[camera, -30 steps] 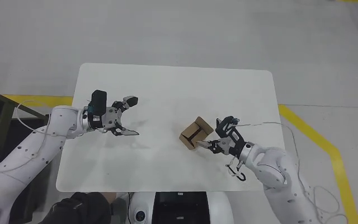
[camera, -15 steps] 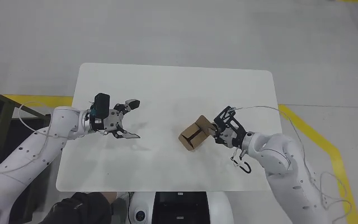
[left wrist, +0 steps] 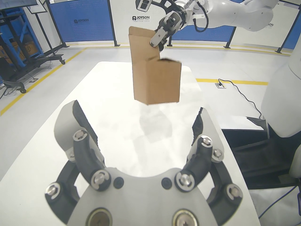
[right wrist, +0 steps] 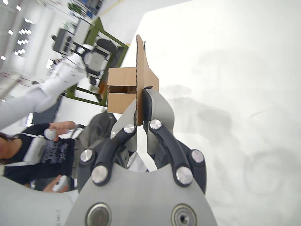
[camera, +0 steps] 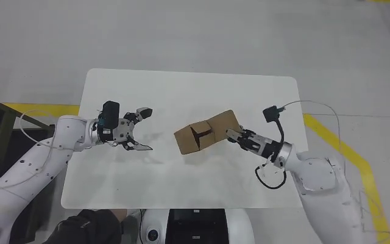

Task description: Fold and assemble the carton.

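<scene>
A small brown cardboard carton (camera: 201, 131) hangs in the air above the middle of the white table (camera: 183, 91), clear of its surface. My right gripper (camera: 234, 135) is shut on one upright flap of the carton (right wrist: 140, 90), and the box body (left wrist: 156, 83) hangs below that flap. In the left wrist view the right gripper (left wrist: 157, 39) pinches the flap's top corner. My left gripper (camera: 141, 129) stands open over the table's left part, some way from the carton, its fingers (left wrist: 70, 123) holding nothing.
The table's front edge (camera: 164, 206) lies close to the robot. A black cable (camera: 271, 177) loops from the right wrist. Bare tabletop lies between the left gripper and the carton and all along the far side.
The right gripper has lifted the carton off the table and carried it left, toward the middle. The right wrist turned as it rose. The left arm barely moved.
</scene>
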### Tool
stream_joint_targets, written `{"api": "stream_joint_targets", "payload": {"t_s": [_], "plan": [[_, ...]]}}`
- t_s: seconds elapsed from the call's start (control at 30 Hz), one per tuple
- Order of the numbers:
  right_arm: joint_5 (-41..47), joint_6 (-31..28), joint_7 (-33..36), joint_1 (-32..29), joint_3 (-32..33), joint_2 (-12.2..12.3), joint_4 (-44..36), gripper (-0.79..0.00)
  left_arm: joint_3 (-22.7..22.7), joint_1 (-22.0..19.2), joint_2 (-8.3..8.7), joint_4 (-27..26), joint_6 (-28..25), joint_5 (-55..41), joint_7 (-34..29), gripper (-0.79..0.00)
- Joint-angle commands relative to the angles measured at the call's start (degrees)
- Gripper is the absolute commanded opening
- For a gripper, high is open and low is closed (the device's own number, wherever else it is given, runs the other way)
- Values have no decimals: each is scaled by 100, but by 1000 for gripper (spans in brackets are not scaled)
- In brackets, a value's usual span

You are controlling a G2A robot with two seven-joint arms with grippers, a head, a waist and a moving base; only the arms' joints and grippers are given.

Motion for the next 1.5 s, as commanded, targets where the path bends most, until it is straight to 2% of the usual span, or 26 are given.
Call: {"api": "stream_joint_targets", "payload": {"t_s": [0.0,0.23,0.33,0.43,1.0,1.13,1.47], "plan": [[602,37,-132,-100,-16,-13,50,-785,15,-5,-8,-2,1,-3,1,0],[1525,-13,-542,-395,-461,-77,285,-785,183,-98,-48,-117,-6,75,-6,0],[2080,-196,-819,-396,-695,-133,530,-785,472,-217,-70,-316,-6,188,-5,0],[2036,-259,-874,-365,-717,-138,599,-785,797,-429,-84,-349,-6,200,-5,0],[2036,-259,-874,-365,-717,-138,599,-785,797,-429,-84,-349,-6,200,-5,0],[1931,-146,-1200,-395,-833,-158,680,-785,797,-429,-84,-349,-6,200,-5,0],[2084,-423,-1647,-185,-1118,-232,1228,-785,744,-426,-251,-206,-6,-339,-283,0]]}}
